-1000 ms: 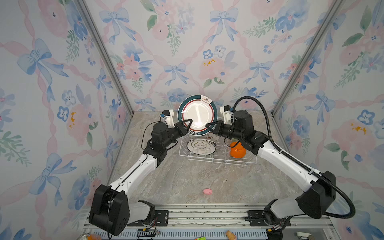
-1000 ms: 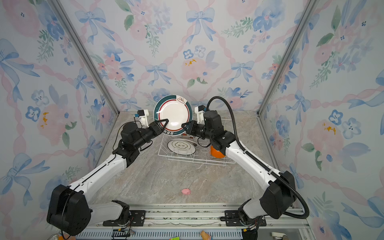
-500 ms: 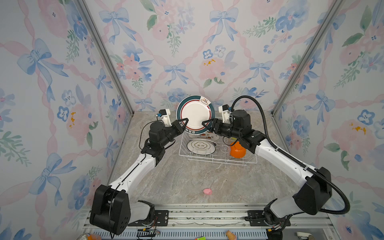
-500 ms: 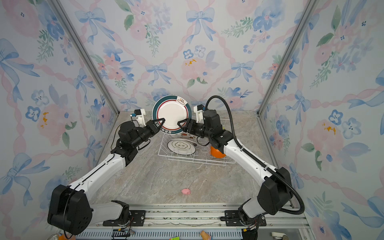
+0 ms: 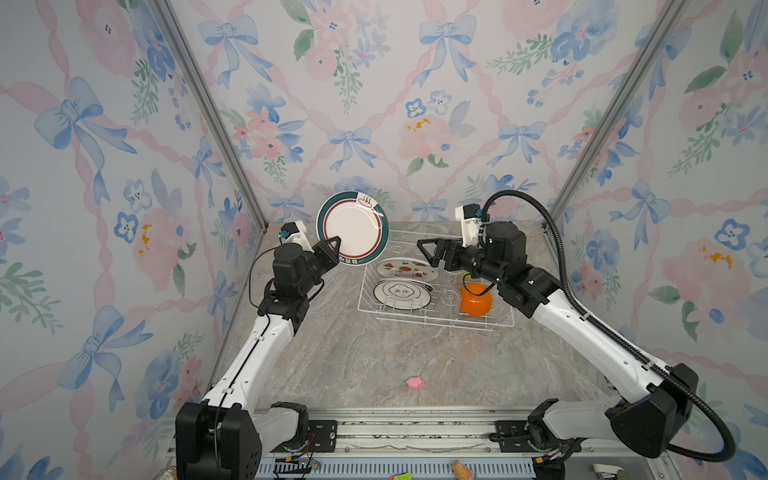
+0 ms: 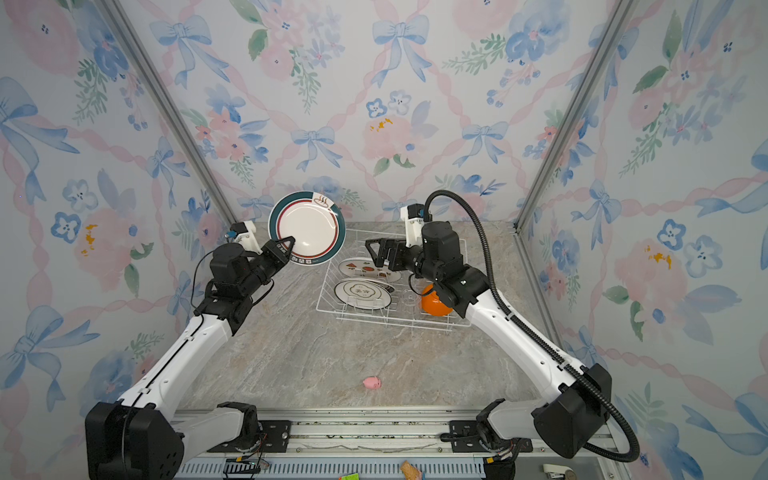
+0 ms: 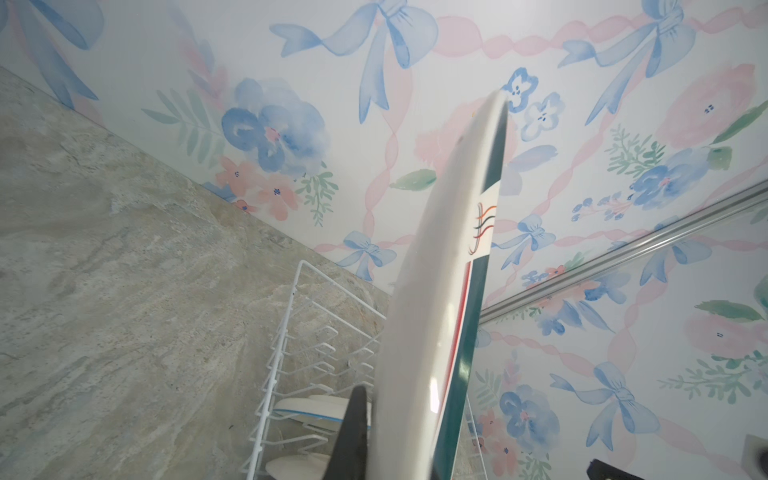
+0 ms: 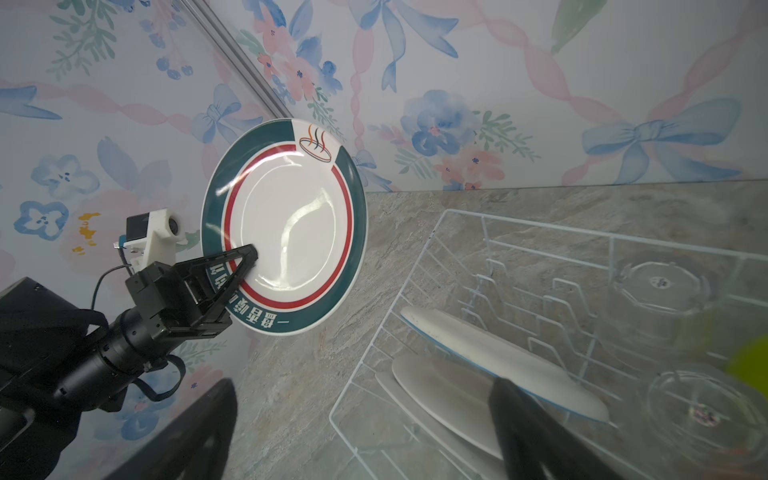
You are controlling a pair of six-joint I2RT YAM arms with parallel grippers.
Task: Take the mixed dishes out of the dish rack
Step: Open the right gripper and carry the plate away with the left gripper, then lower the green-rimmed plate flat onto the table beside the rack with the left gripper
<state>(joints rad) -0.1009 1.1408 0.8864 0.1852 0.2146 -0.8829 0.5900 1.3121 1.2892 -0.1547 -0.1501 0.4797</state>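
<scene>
Plate (image 5: 353,228) is up in the air, clear of the rack (image 5: 436,322), off its 10 o'clock corner in both top views. It's on edge, near upright, face turned twd the right gripper (image 5: 426,252). It's round, so no long axis to speak of. The left wrist cam gives me it edge-on.

Looks: white centre, thin red ring, wide dark green rim, steaming-bowl logo at 1 o'clock, white lettering along 6–7 o'clock.

Left gripper (image 5: 334,246) pinches the rim at abt 7 o'clock, one finger on the front and one on the back. Right gripper's fingers are spread wide w/ nothing btwn them, over the rack's far side, apart from the plate.

In the rack: fruit-print plate (image 5: 407,268) and second plate (image 5: 401,293) lying tilted, orange bowl (image 5: 476,300) twd the 3 o'clock end, clear glasses (image 8: 660,291) near it.
</scene>
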